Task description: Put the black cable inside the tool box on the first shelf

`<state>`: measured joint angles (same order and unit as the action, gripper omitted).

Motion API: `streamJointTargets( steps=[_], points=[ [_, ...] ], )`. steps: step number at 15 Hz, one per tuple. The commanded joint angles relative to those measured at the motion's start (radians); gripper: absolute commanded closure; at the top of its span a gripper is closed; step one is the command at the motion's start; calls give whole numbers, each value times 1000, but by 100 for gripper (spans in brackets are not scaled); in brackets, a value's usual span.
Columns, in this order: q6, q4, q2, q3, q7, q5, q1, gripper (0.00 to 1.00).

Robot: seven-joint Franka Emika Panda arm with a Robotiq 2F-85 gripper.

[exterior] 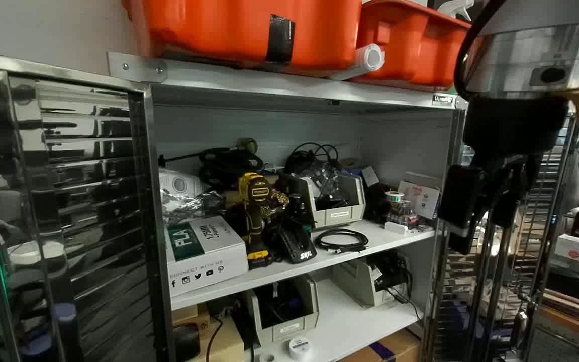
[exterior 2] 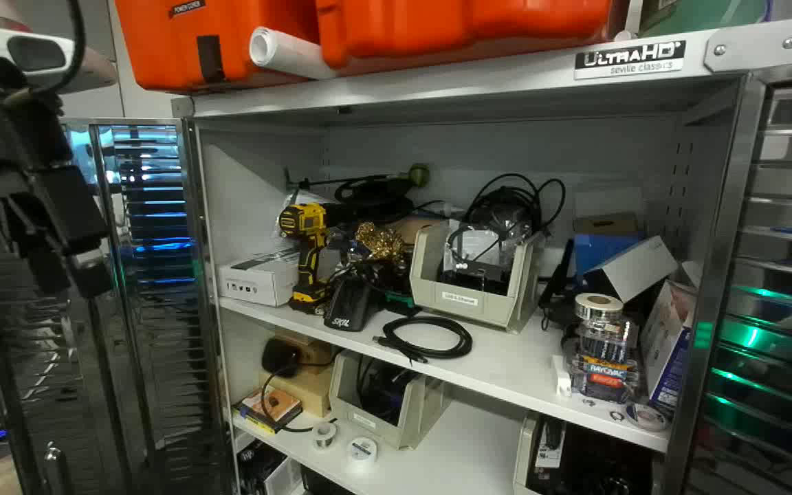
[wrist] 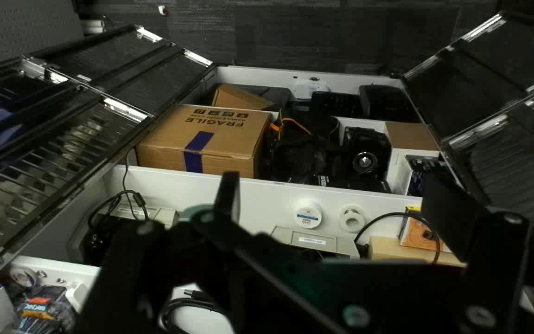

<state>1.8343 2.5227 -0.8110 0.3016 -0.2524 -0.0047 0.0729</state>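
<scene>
Your gripper [wrist: 336,197] has its jaws wide apart and holds nothing. The black cable [exterior 2: 437,354] lies coiled on the upper shelf [exterior 2: 506,364], right of the charger [exterior 2: 349,302], on the near side of the pale bin [exterior 2: 482,311], the likely destination. Straddle one side of the coil, close firmly, then clear the bin's front lip.

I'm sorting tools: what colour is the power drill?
The power drill is yellow and black; it shows best in an exterior view.

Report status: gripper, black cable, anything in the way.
Gripper open, nothing held. Black cable coiled on shelf, in front of labelled bin. Possible snags: SKIL unit beside cable, bagged items in bin.
</scene>
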Motion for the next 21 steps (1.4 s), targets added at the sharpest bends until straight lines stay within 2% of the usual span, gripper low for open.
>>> streamJointTargets(
  steps=[1,7,11,15,21],
  points=[
    [-2,-7,4,-12,-11,-11,17,0],
    [-2,-16,0,-12,-11,-11,17,0],
    [78,-11,80,-18,-11,-41,-13,0],
    [234,-3,195,-42,-21,-102,-48,0],
    [532,2,421,-85,-134,-150,-134,0]
  ],
)
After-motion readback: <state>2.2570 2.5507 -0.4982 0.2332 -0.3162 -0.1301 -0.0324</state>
